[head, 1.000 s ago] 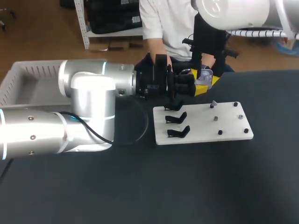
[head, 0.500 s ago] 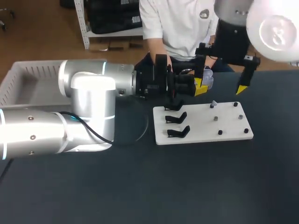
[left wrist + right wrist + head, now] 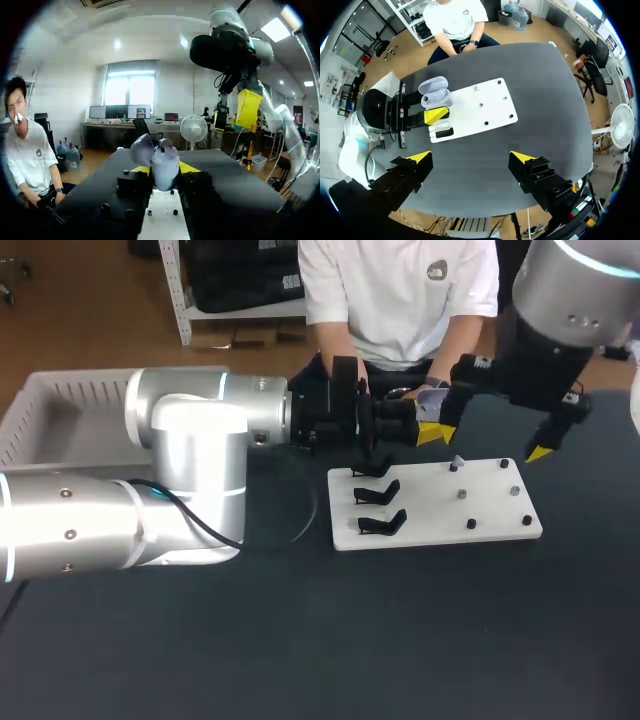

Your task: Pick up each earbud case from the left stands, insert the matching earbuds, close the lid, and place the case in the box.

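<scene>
While the left gripper (image 3: 164, 169) is pinching the earbud case (image 3: 435, 97) between its yellow tips, lid (image 3: 141, 149) hanging open, it is holding the case in the air just off the far edge of the white board (image 3: 440, 515). Right gripper (image 3: 472, 157) is hovering high over the table, fingers spread wide, carrying nothing. Three black stands (image 3: 380, 492) are sitting along the board's left side, all looking bare. Small pegs (image 3: 462, 494) are dotting its right side; whether earbuds are resting on them is too small to tell. White box (image 3: 40, 415) is waiting at the far left, well apart. Judging the step: the right arm is going for an earbud to seat in the open case. Doing it well is meaning dropping straight down over one peg, narrowing the fingers before contact so neighbours are not getting knocked, pinching lightly, then approaching the case from its open side. Left arm should be keeping the case steady, cavity facing the incoming fingers.
</scene>
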{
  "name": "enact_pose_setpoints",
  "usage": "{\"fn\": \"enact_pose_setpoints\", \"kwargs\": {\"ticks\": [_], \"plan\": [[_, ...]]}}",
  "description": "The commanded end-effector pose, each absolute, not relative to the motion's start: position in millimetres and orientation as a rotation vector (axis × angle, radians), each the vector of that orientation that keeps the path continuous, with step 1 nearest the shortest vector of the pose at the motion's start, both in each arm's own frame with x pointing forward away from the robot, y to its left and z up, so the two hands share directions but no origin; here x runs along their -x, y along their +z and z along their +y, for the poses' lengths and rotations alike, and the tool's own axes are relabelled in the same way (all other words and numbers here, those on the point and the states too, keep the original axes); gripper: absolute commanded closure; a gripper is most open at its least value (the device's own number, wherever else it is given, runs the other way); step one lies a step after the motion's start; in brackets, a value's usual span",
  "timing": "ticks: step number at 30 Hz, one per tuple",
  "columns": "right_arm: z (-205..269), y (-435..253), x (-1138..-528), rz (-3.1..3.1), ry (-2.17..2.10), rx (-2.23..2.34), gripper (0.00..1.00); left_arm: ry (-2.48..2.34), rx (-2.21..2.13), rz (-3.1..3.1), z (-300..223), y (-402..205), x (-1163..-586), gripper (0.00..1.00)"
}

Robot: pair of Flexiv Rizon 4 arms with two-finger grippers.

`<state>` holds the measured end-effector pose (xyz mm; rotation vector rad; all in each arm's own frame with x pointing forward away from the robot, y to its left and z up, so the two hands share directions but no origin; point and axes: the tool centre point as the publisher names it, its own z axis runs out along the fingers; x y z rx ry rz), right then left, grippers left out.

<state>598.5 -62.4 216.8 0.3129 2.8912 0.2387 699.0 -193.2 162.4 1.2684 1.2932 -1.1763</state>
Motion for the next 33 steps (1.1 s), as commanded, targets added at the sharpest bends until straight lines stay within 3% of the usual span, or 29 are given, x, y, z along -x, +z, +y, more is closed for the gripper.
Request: {"fn": "enact_pose_setpoints", "kwargs": {"ticks": [1,17,33], "plan": [[-62.6,215.6,-596.2,2.873,0.236,-0.317,0.00,-1.176,-1.265,1.287,-193.6,161.2,-699.4,1.00],[-105.2,202.0,-613.5,2.714,0.280,-0.088,0.00,-1.176,-1.265,1.287,-193.6,161.2,-699.4,1.00],[-139.9,150.2,-686.2,2.785,0.385,-0.131,0.00,-1.176,-1.265,1.287,-193.6,161.2,-699.4,1.00]]}}
